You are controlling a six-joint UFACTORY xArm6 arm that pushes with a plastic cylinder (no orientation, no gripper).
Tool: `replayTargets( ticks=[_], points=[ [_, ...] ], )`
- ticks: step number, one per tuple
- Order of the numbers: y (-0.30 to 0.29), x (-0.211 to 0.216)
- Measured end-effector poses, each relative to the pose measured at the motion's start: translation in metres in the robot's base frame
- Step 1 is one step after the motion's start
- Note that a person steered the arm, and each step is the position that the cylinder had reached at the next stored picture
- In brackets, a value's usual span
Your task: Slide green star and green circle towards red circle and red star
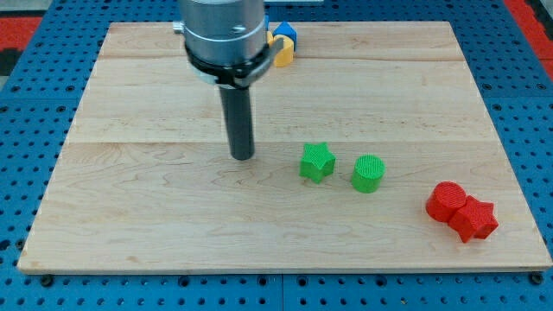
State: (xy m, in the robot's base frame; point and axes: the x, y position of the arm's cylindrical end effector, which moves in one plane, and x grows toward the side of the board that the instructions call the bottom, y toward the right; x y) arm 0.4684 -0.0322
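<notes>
Moving was my tip (243,157) mid-frame, holding nothing, just left of green star (317,162) and green circle (368,174); probably light, rigid, slippery, best shoved from left faces toward lower-right red circle (447,200), red star (474,219).

You are looking at a pale wooden board (130,216) made of long planks, lying on a blue perforated bench (22,130). On it, right of centre, you see a green star-shaped block (316,161) and just to the view's right a green round block (368,173), close but apart. Near the bottom right corner a red round block (446,200) touches a red star-shaped block (474,219). At the top edge, yellow and blue blocks (282,45) sit partly hidden; their shapes are unclear.
</notes>
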Motion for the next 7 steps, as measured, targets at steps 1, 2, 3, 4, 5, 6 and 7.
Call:
replayTargets(
  ticks=[1, 2, 3, 4, 5, 6, 7],
  points=[
    [0.058, 0.016],
    [0.078, 0.027],
    [0.07, 0.026],
    [0.069, 0.006],
    [0.112, 0.007],
    [0.143, 0.009],
    [0.143, 0.019]
  ],
)
